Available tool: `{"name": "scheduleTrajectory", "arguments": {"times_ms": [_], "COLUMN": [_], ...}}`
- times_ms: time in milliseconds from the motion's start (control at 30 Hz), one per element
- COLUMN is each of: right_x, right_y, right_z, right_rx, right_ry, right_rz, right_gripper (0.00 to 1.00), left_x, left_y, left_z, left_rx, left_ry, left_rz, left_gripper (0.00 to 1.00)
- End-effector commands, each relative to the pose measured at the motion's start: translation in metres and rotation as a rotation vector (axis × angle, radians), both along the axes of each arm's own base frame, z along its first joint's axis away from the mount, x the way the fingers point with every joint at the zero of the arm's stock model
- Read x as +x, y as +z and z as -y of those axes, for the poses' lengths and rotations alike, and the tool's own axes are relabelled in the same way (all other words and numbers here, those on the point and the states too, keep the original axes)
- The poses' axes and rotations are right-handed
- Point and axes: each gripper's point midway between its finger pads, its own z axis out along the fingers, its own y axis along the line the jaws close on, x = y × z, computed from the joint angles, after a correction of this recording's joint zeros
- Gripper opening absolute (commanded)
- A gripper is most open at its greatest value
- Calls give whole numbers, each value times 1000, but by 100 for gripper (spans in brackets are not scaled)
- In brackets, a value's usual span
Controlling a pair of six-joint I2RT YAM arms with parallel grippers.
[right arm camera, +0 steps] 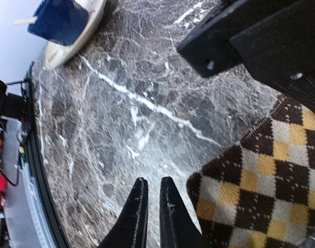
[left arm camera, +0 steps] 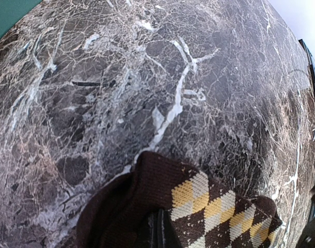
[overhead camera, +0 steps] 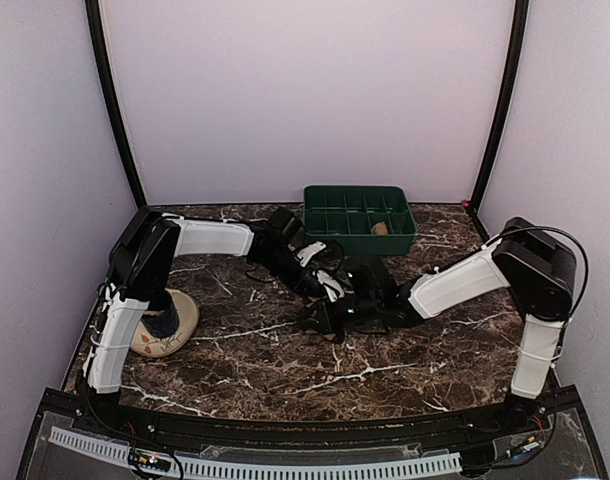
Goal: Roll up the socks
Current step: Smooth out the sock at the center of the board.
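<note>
A sock with a brown, cream and yellow diamond check (left arm camera: 214, 206) lies on the marble table at its middle. My left gripper (left arm camera: 162, 230) is shut on its dark brown cuff, and the fabric folds around the fingers. The sock also shows at the lower right of the right wrist view (right arm camera: 261, 191). My right gripper (right arm camera: 151, 185) is just left of it, low over the table, with its fingers together and nothing between them. In the top view both grippers meet, left (overhead camera: 328, 288) and right (overhead camera: 330, 318), and hide most of the sock. No plain tan-brown sock is clearly in view.
A green compartment tray (overhead camera: 357, 190) stands at the back, with a small tan thing (overhead camera: 381, 228) in one cell. A cream dish (overhead camera: 180, 335) holding a dark blue cup (overhead camera: 165, 322) sits at the left. The left gripper's black body (right arm camera: 261, 36) hangs over the sock.
</note>
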Motion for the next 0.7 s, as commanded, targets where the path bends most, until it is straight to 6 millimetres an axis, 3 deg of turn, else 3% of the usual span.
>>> {"name": "scheduleTrajectory", "arguments": {"times_ms": [0, 300, 667], "right_x": [4, 13, 20], "right_y": [12, -25, -42], "right_z": [-14, 15, 51], "right_rx": [156, 108, 58], "right_ry": [-32, -171, -333], "right_rz": [-41, -120, -150], "right_gripper": [8, 7, 6], "left_x": [-23, -26, -34], "left_y": [-58, -62, -70], "left_z": [-45, -48, -57], "left_rx": [223, 239, 261], "left_ry": [40, 48, 56], "left_rz": [-112, -119, -134], "left_gripper": [0, 0, 0]}}
